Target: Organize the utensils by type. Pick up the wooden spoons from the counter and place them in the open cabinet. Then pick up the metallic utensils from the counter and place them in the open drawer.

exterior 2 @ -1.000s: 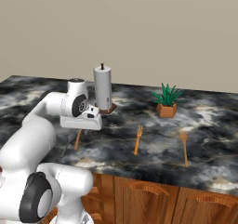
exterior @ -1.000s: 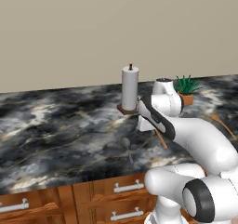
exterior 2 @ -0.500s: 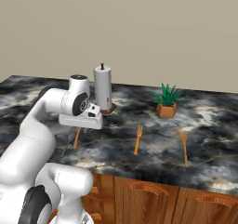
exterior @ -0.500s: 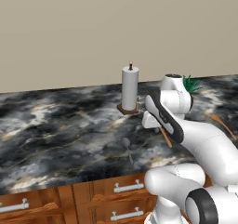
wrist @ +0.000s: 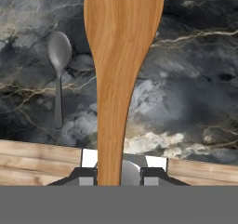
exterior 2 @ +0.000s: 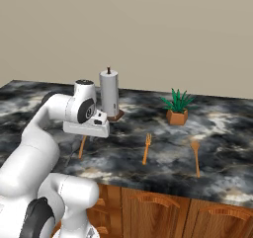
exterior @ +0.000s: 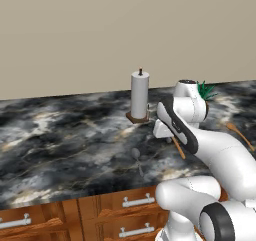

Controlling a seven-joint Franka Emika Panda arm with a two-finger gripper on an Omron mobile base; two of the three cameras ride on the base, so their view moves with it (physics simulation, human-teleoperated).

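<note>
Gripping an orange-brown wooden spoon [wrist: 122, 56] by its handle in the clenched hand [wrist: 120, 173], above the black-and-grey marble counter [exterior: 65, 135], with a small grey metal spoon [wrist: 58, 69] lying on the counter beside it and a white paper-towel roll [exterior 2: 109, 92] standing nearby.

Two rear base views sharing the counter [exterior: 75, 135], hand view close above it

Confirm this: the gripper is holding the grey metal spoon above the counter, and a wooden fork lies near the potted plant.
Not quite. The gripper holds a wooden spoon; the hand view shows it. The grey metal spoon lies on the counter. The wooden fork does lie near the potted plant.
</note>
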